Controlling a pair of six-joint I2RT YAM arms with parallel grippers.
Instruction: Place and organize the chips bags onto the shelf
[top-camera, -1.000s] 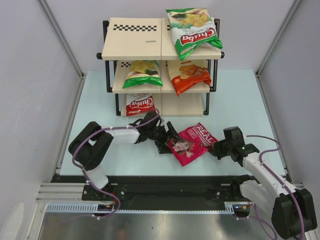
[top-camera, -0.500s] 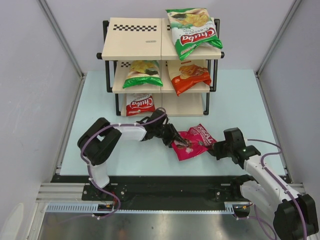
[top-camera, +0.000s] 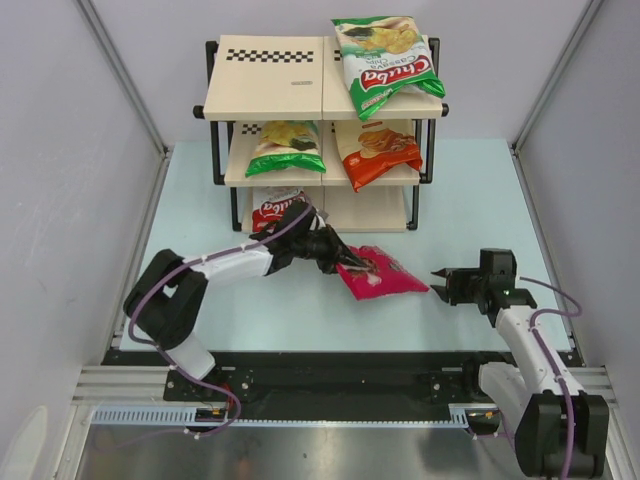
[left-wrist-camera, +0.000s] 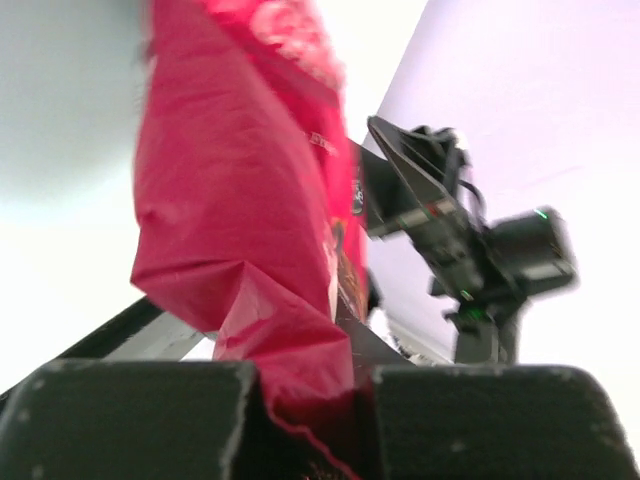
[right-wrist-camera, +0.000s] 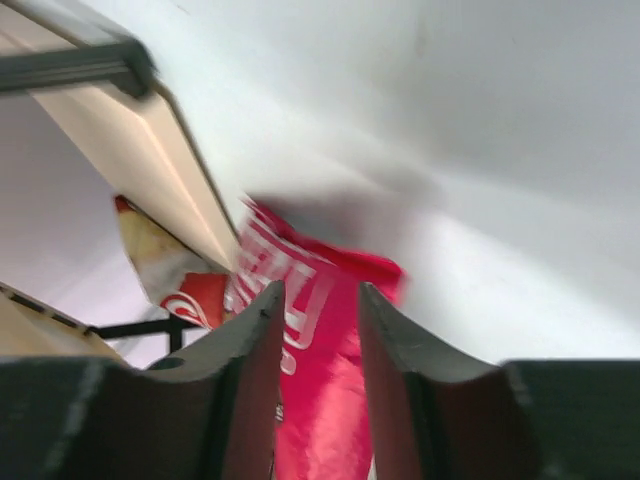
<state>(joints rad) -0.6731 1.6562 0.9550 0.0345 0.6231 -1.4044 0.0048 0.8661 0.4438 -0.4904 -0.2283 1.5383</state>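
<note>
Between the left fingers (top-camera: 338, 260), clamped on its edge, the magenta chips bag (top-camera: 380, 278) stretches over the counter (top-camera: 470, 200) before the shelf (top-camera: 270, 75). The right fingers (top-camera: 443, 283) stand apart and empty near its far tip.

You see the magenta bag (top-camera: 378, 276) at frame centre as glossy, crinkled film, sharply creased where it is pinched. At upper centre, the shelf (top-camera: 270, 90) has smooth matt beige wooden boards on a black metal tube frame. The table (top-camera: 480, 200) looks smooth and matt. The left gripper (left-wrist-camera: 310, 410) shows matt, faintly grainy black plastic.
</note>
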